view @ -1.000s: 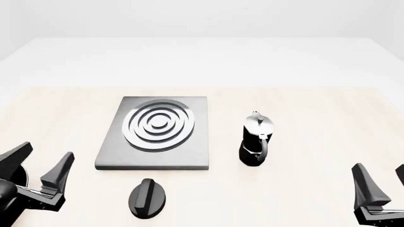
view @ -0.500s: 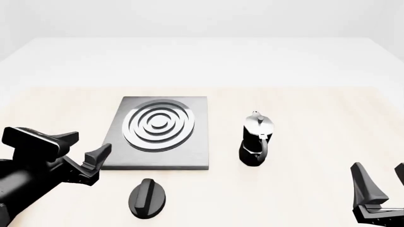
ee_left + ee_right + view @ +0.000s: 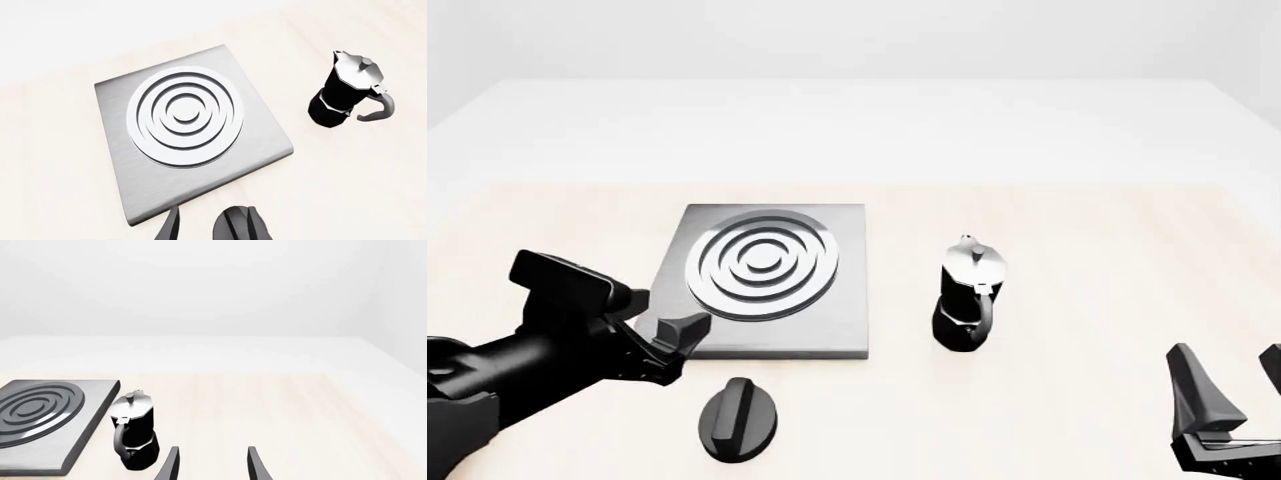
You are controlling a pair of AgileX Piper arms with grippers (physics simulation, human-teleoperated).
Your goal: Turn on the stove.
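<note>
The stove (image 3: pixel 763 283) is set flat on the worktop (image 3: pixel 1068 400), its knob (image 3: pixel 738 418) just before its near edge. The left gripper (image 3: pixel 665 340) is held above that knob, jaws parted wide. The right gripper (image 3: pixel 1233 395) is kept well apart, jaws parted.

- stove (image 3: pixel 827 310): matte grey slab, its burner (image 3: pixel 762 263) a pattern of concentric silver-white rings
- knob (image 3: pixel 739 418): plain black
- moka pot (image 3: pixel 966 295): black base, silver top and lid
- desk (image 3: pixel 1068 400): pale wood grain, white farther back
- left tool (image 3: pixel 674 335) and right tool (image 3: pixel 1228 395): black
</note>
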